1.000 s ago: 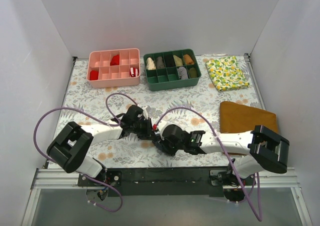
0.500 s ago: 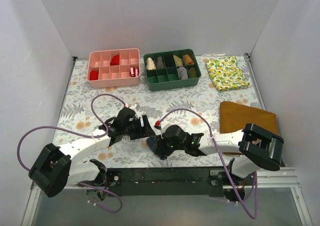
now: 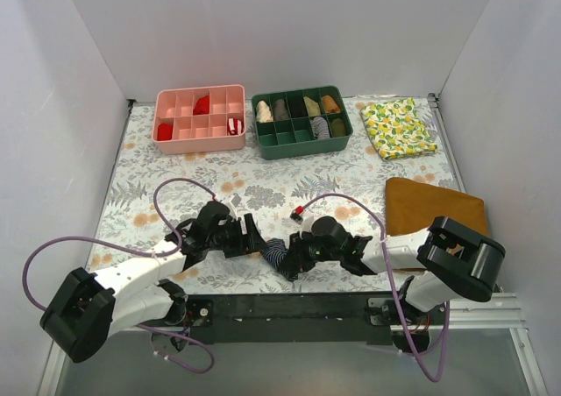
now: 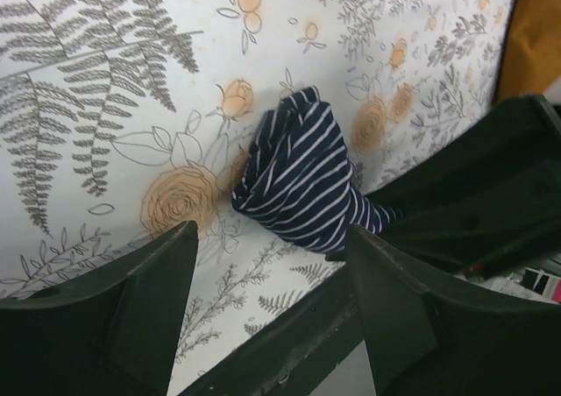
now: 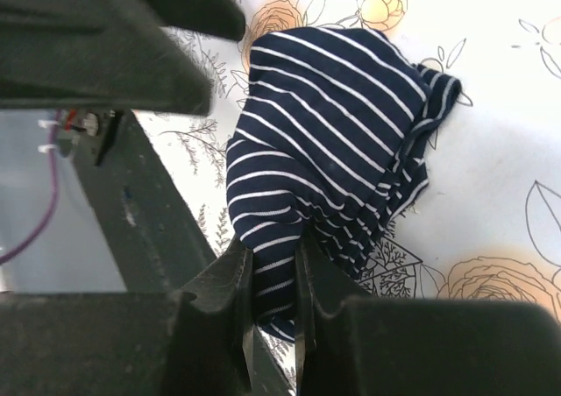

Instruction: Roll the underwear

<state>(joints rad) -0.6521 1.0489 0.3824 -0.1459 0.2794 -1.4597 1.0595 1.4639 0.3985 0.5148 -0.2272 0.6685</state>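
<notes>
Soft dark navy underwear [image 3: 275, 256] with thin pale stripes lay bunched in a creased lump at 6 o'clock on the matte table cover [image 3: 175, 177], which was printed with grey ferns and orange roses. The black right gripper [image 5: 273, 278] was clenched on the lump's lower fold; the left gripper [image 4: 272, 234] was spread wide, released, at its 10 o'clock. Plain white walls [image 3: 280, 28] enclosed the table.

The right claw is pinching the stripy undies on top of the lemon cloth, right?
No. The right gripper pinches the underwear on the flowery table, at its near edge. The lemon-print cloth lies apart in the far right corner, as the top external view shows.
</notes>
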